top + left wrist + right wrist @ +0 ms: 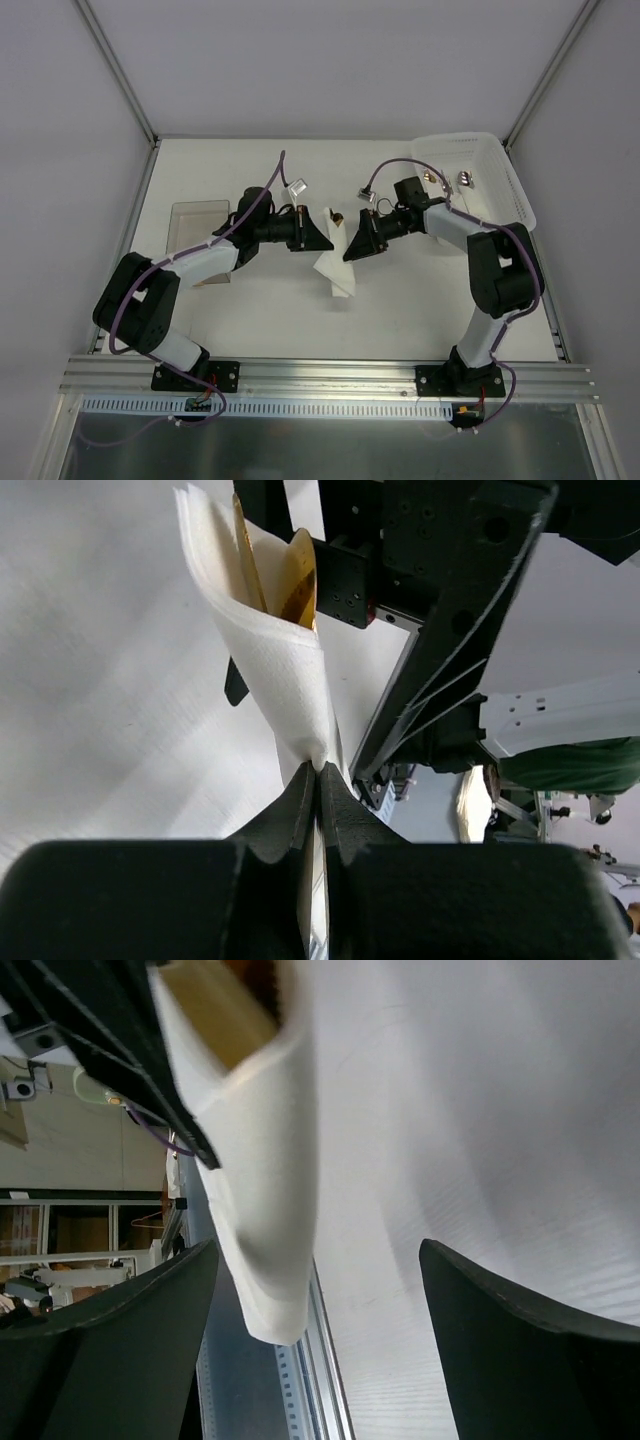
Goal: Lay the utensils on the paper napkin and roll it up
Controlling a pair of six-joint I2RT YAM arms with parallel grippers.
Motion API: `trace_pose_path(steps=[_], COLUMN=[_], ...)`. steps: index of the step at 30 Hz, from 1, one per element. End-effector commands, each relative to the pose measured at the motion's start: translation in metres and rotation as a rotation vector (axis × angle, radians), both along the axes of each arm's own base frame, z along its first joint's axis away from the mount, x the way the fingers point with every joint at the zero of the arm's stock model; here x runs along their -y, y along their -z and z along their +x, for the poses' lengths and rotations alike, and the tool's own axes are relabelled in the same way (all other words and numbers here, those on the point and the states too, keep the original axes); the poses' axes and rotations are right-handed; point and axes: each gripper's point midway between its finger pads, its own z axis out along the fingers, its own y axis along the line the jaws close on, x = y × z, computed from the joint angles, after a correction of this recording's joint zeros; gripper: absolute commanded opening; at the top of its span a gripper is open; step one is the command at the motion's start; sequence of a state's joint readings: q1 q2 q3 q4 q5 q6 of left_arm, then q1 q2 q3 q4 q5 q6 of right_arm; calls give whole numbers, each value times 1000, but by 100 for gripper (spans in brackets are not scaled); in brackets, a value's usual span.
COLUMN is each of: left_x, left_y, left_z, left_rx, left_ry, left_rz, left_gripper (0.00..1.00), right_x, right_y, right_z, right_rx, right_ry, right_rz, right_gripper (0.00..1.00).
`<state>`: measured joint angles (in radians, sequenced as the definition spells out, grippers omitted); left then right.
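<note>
From above, your left hand (318, 236) and right hand (356, 242) face each other over the middle of the surface (400, 310). The paper napkin (336, 270) hangs between them, its loose end trailing down toward the surface below both hands. A copper-gold tip of the utensils (337, 215) pokes out just beyond the two hands. A white basket (520, 190) sits well off behind your right hand.

In the left wrist view, your left hand (320, 772) is pinched fully together on the narrow end of the paper napkin (280, 670), which widens into a cone ahead of the fingertips. The utensils (298, 580) stand inside the cone, with gold showing at its open mouth.

In the right wrist view, your right hand (318, 1260) is spread wide and holds nothing. The paper napkin (270, 1200) hangs in the gap, nearer one finger (130, 1340); I cannot tell whether they touch. Gold utensil heads show at the bundle's far end.

Expect the tissue to be light, soft, easily crushed or torn, and quick to unroll. The cutlery inside looks stiff, smooth and likely to slide out of the open mouth if it tips. I would grip across the wrapped middle, where paper backs onto handles, not on the limp tail.

No brand, label or writing is legible.
</note>
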<state>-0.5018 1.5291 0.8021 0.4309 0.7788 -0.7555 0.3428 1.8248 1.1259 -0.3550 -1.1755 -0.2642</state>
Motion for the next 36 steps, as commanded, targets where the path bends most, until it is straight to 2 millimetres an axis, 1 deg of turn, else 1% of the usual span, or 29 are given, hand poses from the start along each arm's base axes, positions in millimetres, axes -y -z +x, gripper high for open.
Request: trace_pose_path(steps=[1, 2, 3, 4, 6, 8, 11, 17, 22, 26, 29, 31, 33, 35, 36], left_x=[0, -1, -2, -2, -2, -2, 0, 1, 0, 1, 1, 2, 2, 2, 2], left_y=[-44, -43, -44, -45, -49, -50, -61, -77, -86, -89, -90, -91, -92, -91, -92], left_z=[-6, -7, -7, -10, -11, -17, -23, -30, -33, -35, -37, -38, -39, -40, -41], left_rx=[102, 98, 99, 98, 106, 97, 114, 134, 145, 135, 135, 137, 140, 135, 137], left_ry=[55, 53, 52, 59, 63, 84, 114, 150, 163, 170, 179, 182, 184, 185, 187], left_rz=[-98, -96, -99, -101, -115, -133, -189, -243, -266, -281, -290, -294, -297, -297, -300], left_gripper=[0, 0, 0, 0, 0, 0, 0, 0, 0, 0, 0, 0, 0, 0, 0], right_x=[-3, -3, -2, -3, -4, -7, -10, -14, -15, -17, -20, -23, -23, -25, -25], right_y=[-57, -62, -73, -76, -86, -91, -90, -85, -87, -93, -101, -106, -106, -107, -106], right_z=[-12, -13, -16, -20, -24, -26, -24, -22, -23, -26, -32, -37, -39, -41, -40], right_rx=[92, 106, 124, 131, 153, 164, 168, 159, 166, 173, 189, 204, 205, 210, 212], right_ry=[-49, -51, -49, -55, -60, -67, -72, -78, -79, -91, -107, -122, -124, -128, -124], right_rz=[150, 162, 173, 178, 189, 197, 192, 181, 179, 195, 212, 217, 215, 214, 211], right_gripper=[86, 86, 86, 86, 86, 85, 85, 84, 83, 82, 79, 73, 65, 59, 54])
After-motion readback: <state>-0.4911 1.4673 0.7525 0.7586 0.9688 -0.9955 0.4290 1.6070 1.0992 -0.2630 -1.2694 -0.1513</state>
